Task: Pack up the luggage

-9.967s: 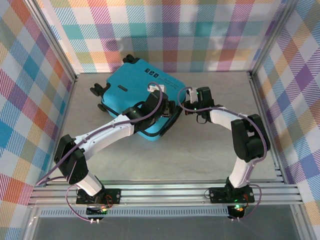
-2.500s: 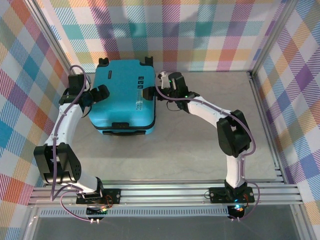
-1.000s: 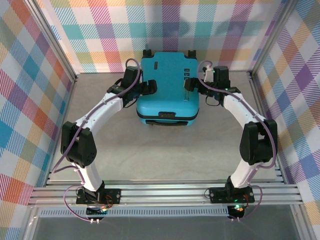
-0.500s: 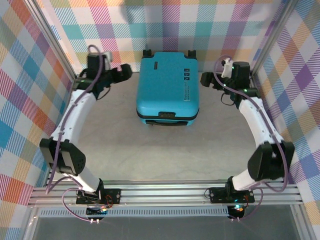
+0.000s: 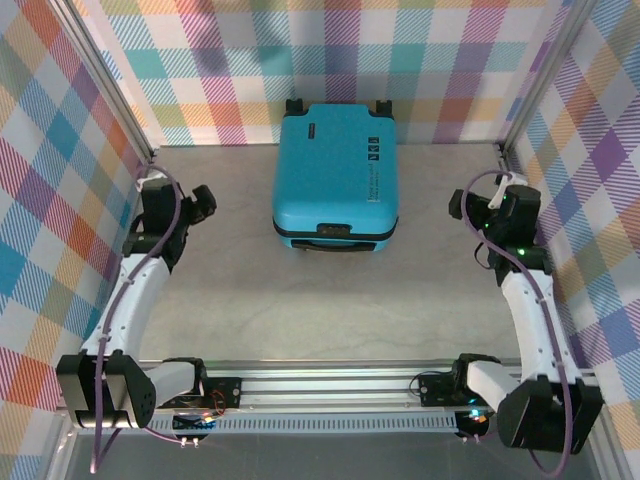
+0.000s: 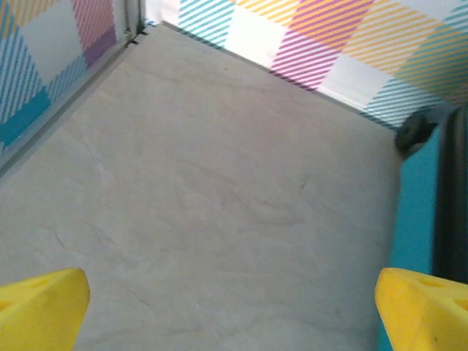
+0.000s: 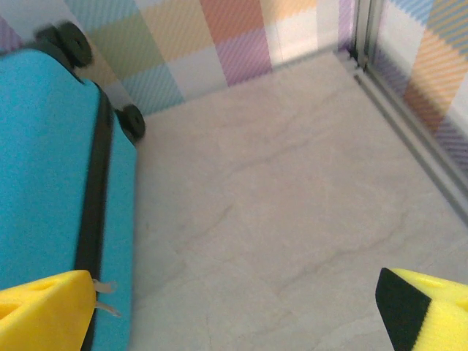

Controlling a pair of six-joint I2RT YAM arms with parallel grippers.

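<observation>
The turquoise luggage (image 5: pixel 336 172) lies closed and flat at the back middle of the table, wheels toward the rear wall, black handle on its near edge. Its blue side and black zipper band show in the left wrist view (image 6: pixel 420 212) and the right wrist view (image 7: pixel 51 153). My left gripper (image 5: pixel 203 203) hangs open well to the left of the case, its yellow fingertips (image 6: pixel 44 303) wide apart over bare table. My right gripper (image 5: pixel 458 205) is open well to the right of the case, its fingertips (image 7: pixel 428 307) spread with nothing between them.
Plaid walls enclose the grey table (image 5: pixel 330 300) on the left, back and right, with metal rails along their bases (image 7: pixel 409 117). A metal frame rail (image 5: pixel 330 385) runs along the near edge, where both arm bases are bolted.
Both arms have pulled back from the suitcase's sides toward the near side walls. Ten seconds ago the case lay askew at back left; since then it was squared up at back centre.
</observation>
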